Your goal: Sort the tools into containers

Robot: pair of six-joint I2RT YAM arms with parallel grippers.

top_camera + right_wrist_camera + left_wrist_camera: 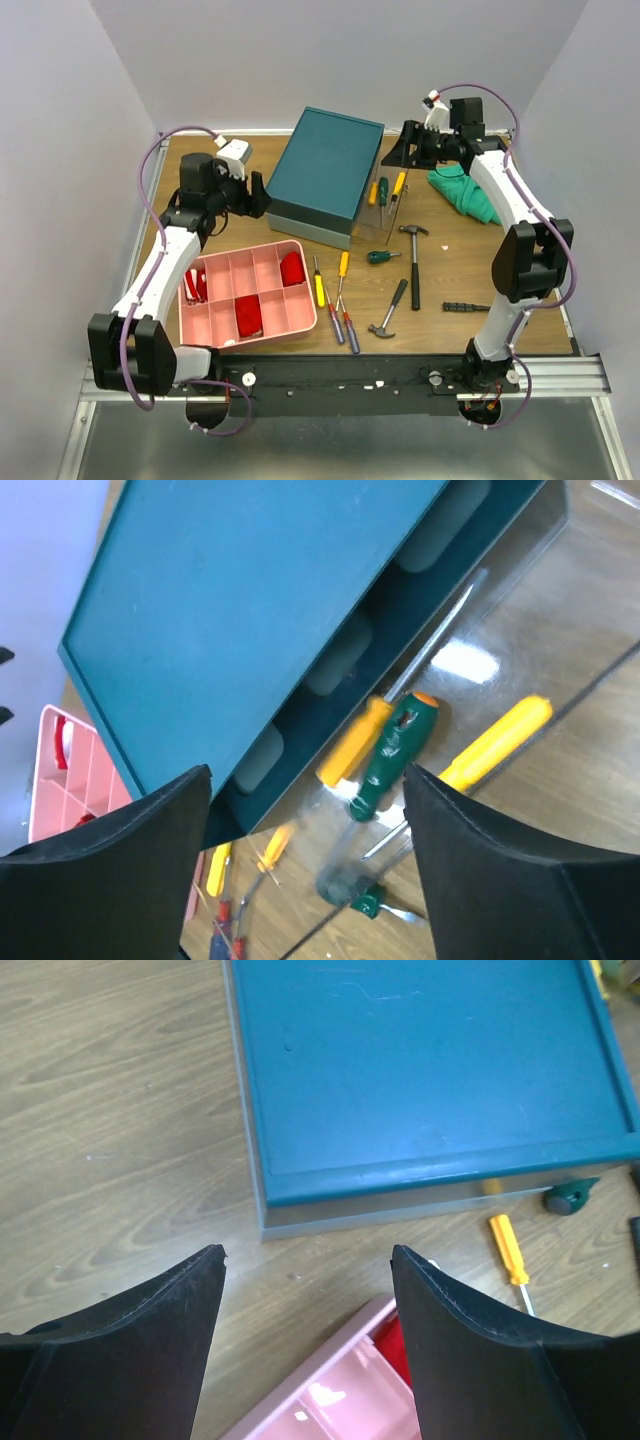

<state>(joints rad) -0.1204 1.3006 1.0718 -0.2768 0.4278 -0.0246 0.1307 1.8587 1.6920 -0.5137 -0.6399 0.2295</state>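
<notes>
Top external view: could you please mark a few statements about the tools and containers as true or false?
1. The pulled-out clear drawer holds screwdrivers. True.
2. Both hammers lie in the pink tray. False: the hammers lie on the table, right of the pink tray.
3. The left gripper grips a screwdriver. False: the left gripper is open and empty.
4. A green cloth lies on the table. True.
</notes>
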